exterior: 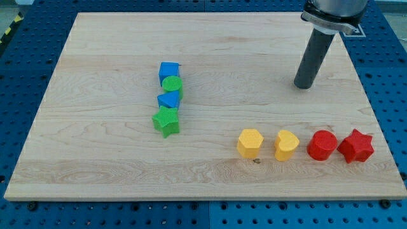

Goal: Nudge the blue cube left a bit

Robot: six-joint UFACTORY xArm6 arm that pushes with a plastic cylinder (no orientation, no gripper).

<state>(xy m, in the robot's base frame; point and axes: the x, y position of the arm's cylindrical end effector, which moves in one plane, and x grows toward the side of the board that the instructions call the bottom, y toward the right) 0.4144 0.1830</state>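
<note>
You see the blue cube [168,70] topping a touching column left of centre on the pale wooden desk [95,146]; my tip [304,86], a smooth jawless rod holding nothing, stands well apart, upper right.

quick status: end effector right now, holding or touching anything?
My tip: a bare rod with no gripper, holding nothing. It rests on the board, touching no block, well to the view's right of the blue cube.
</note>
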